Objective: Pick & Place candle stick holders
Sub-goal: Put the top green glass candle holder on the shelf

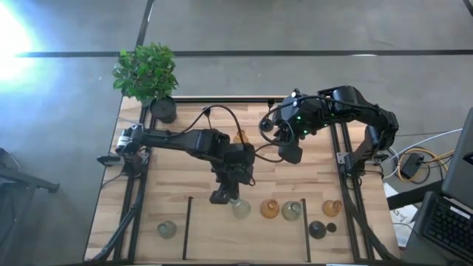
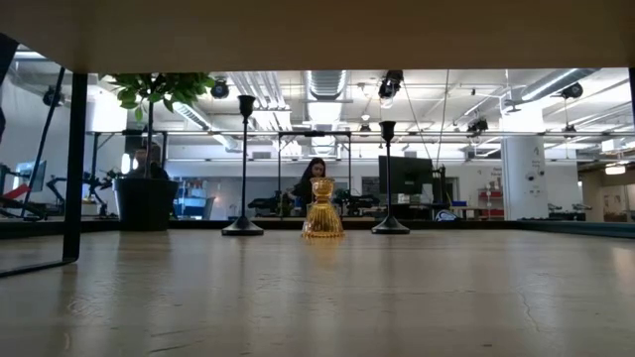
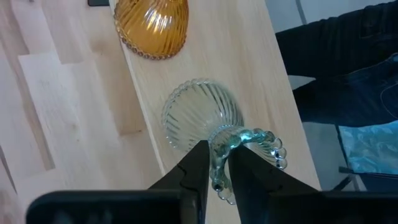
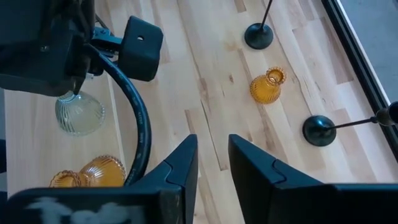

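Observation:
A pale greenish ribbed glass candle stick holder (image 3: 198, 119) stands near the table's front edge, also seen from above (image 1: 241, 209). My left gripper (image 3: 219, 177) is shut on its top. My right gripper (image 4: 213, 163) hangs open and holds nothing above the table's middle (image 1: 290, 152). Below it stand an amber holder (image 4: 267, 86) and two black thin-stemmed holders on round bases (image 4: 258, 36) (image 4: 319, 130). The low view shows that amber holder (image 2: 322, 210) between the two black stems (image 2: 244, 164) (image 2: 389, 169). My left gripper pinches the pale holder's beaded top rim (image 3: 217, 163) between its two fingers. One finger seems to be inside the mouth and the other outside. The fingers slant down from the far left. The holder's wide ribbed base (image 3: 186, 127) rests on a raised shelf above the table.
Along the front edge stand more holders: a pale one (image 1: 167, 230), an amber one (image 1: 269, 209), a pale one (image 1: 290, 211), an amber one (image 1: 332, 208) and a dark round one (image 1: 318, 230). A potted green plant (image 1: 146, 72) stands at the far left corner. Black frame rails (image 1: 189, 225) border the table.

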Motion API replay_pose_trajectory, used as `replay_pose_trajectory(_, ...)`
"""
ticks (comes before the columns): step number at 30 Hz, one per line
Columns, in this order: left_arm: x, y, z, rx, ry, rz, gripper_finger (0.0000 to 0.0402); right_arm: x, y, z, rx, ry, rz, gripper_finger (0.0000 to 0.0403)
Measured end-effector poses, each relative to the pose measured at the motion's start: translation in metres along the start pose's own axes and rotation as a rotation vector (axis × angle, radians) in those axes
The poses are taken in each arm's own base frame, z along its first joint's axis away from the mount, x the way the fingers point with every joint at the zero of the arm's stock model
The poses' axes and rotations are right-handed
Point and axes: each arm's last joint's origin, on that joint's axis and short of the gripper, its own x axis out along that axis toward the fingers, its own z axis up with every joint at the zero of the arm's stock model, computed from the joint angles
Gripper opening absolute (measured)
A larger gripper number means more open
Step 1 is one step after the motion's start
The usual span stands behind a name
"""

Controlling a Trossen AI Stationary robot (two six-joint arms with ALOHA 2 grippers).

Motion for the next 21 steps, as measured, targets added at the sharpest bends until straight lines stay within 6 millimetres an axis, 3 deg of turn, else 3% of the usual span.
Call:
replay_pose_trajectory(12,0.016,0.008,-0.008,-0.025,0.034,-0.029,0.0058,-0.002,0.000,-0.001,0.000,-0.004,0.001,0.0090)
replay_pose_trajectory(21,0.016,0.008,-0.007,-0.032,0.028,-0.033,0.0060,-0.002,0.000,-0.001,0.001,-0.004,0.002,0.0082)
